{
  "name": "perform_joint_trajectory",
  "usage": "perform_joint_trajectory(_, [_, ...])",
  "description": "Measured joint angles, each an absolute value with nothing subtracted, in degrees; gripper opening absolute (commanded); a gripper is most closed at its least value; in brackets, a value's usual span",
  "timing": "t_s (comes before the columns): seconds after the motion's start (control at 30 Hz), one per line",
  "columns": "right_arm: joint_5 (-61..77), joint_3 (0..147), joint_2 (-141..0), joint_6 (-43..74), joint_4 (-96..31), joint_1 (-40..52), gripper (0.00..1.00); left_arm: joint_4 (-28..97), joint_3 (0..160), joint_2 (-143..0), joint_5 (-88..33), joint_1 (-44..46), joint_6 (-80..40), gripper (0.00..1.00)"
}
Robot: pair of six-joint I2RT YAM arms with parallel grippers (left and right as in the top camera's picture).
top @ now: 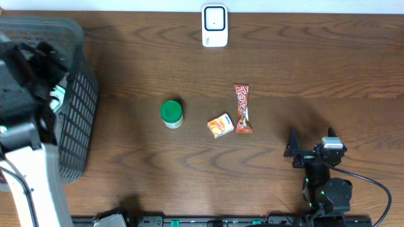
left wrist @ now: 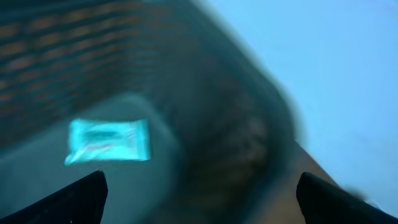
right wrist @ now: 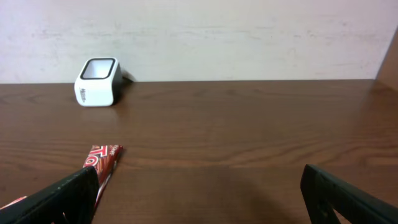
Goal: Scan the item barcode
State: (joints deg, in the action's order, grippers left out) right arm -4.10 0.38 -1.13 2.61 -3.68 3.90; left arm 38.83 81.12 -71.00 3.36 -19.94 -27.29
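Wide apart and empty: left gripper [left wrist: 199, 184] and right gripper [right wrist: 199, 177].
The left hangs over the basket [top: 79, 107] at the bench's [top: 284, 63] left edge, teal packet [left wrist: 109, 141] inside; candy bar [top: 242, 108], box [top: 220, 125] and jar [top: 171, 113] mid-bench, scanner [top: 214, 26] at far edge.

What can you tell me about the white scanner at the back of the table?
The scanner is a small white box with rounded corners, plastic by its look. Its face holds a pale glossy window in a dark frame, tilted up and toward the front. It stands upright on the brown wooden table, near the far edge by the pale wall, well apart from the other items. Only the table touches it.
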Motion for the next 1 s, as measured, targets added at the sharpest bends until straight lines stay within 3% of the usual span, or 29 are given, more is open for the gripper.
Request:
perform_joint_trajectory(0.33, [-4.10, 0.38, -1.13, 2.61, -3.68, 3.90, 0.99, 39.03, 81.12, -88.55, 2.42, -31.59, -40.42, 0.98])
perform_joint_trajectory(0.67, [-4.10, 0.38, -1.13, 2.61, -3.68, 3.90, 0.99, 38.57, 81.12, -105.41, 1.65, -32.80, -45.41, 0.99])
perform_joint_trajectory(1.0, [-4.10, 0.38, -1.13, 2.61, -3.68, 3.90, 0.99, 37.71, 80.97, -107.83, 1.67, -34.65, -46.76, 0.98])
